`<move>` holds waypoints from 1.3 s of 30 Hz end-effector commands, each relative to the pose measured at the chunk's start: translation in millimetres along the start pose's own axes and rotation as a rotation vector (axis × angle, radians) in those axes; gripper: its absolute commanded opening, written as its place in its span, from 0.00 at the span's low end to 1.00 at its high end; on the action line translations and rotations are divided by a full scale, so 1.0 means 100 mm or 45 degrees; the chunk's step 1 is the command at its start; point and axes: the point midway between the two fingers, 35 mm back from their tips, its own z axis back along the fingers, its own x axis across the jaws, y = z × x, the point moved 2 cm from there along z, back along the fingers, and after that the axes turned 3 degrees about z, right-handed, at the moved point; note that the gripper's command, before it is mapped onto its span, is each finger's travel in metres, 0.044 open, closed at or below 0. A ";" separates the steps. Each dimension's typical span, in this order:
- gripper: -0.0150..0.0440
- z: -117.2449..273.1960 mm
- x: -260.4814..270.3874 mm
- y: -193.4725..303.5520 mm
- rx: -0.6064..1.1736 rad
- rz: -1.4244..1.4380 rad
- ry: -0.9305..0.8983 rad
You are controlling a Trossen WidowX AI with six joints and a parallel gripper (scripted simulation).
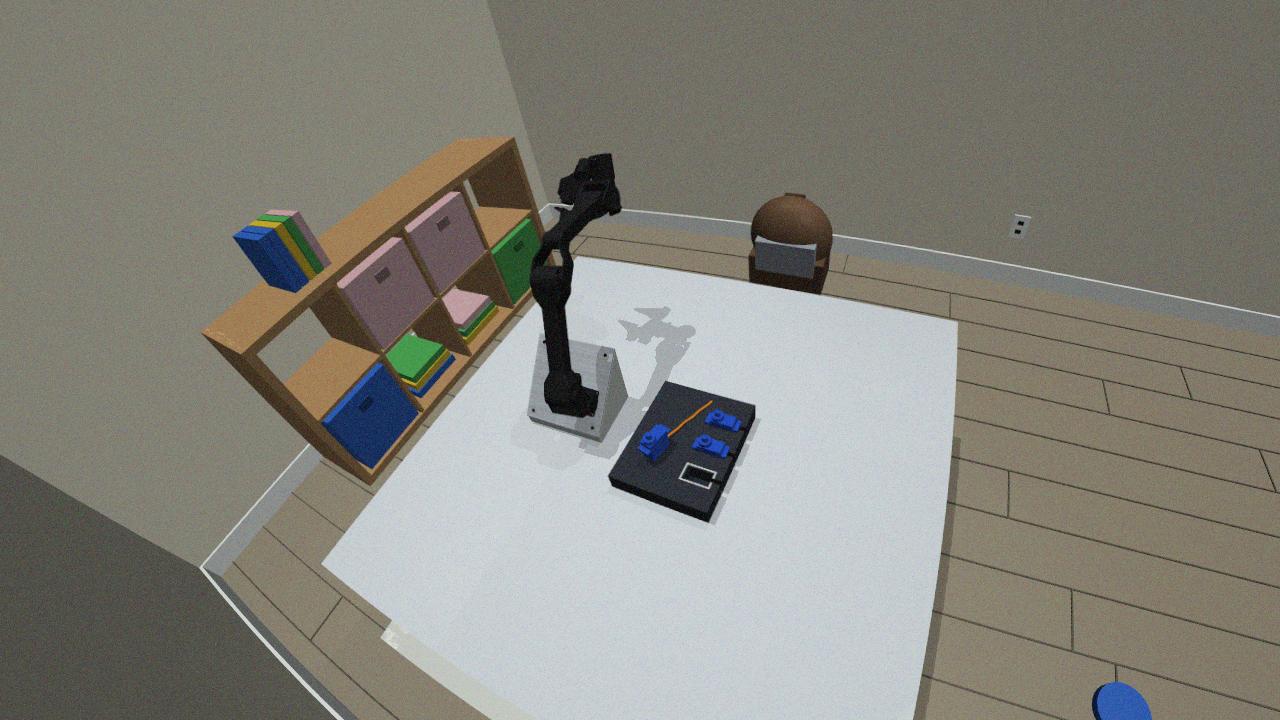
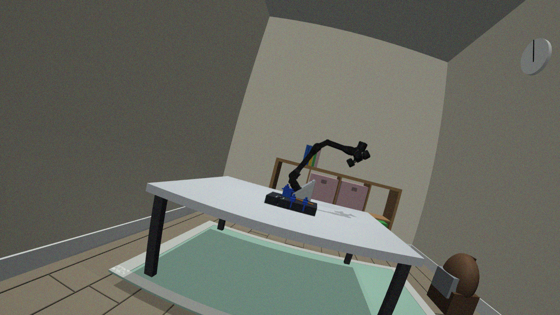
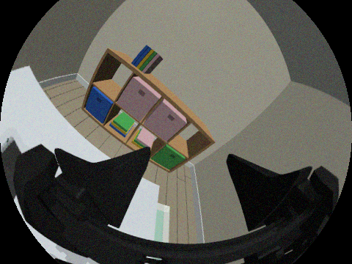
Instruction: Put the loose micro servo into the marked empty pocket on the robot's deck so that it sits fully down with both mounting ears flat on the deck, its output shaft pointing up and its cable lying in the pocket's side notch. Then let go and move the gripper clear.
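— So, what does the white square table (image 1: 760, 555) carry?

— First the black jointed arm (image 1: 547, 295), rising from a grey wedge-shaped base (image 1: 586, 389) and reaching high above the table. Beside the base lies the flat black rectangular deck (image 1: 657, 474).

— And on the deck?

— Two blue servos sit seated along one edge, next to the white-outlined empty pocket (image 1: 697, 473). The loose blue micro servo (image 1: 654, 441) stands on the deck's opposite side, its thin orange cable (image 1: 691, 417) trailing across.

— The gripper (image 3: 188, 171)?

— Jaws spread wide, holding nothing, well apart from the servo, facing a wooden cube shelf (image 3: 147, 108).
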 end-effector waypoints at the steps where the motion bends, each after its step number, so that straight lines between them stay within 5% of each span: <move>1: 0.98 0.01 0.00 0.00 0.004 -0.004 0.005; 21: 1.00 1.45 -0.04 0.33 0.471 -0.501 0.448; 39: 1.00 2.89 0.72 0.57 0.937 -1.059 0.793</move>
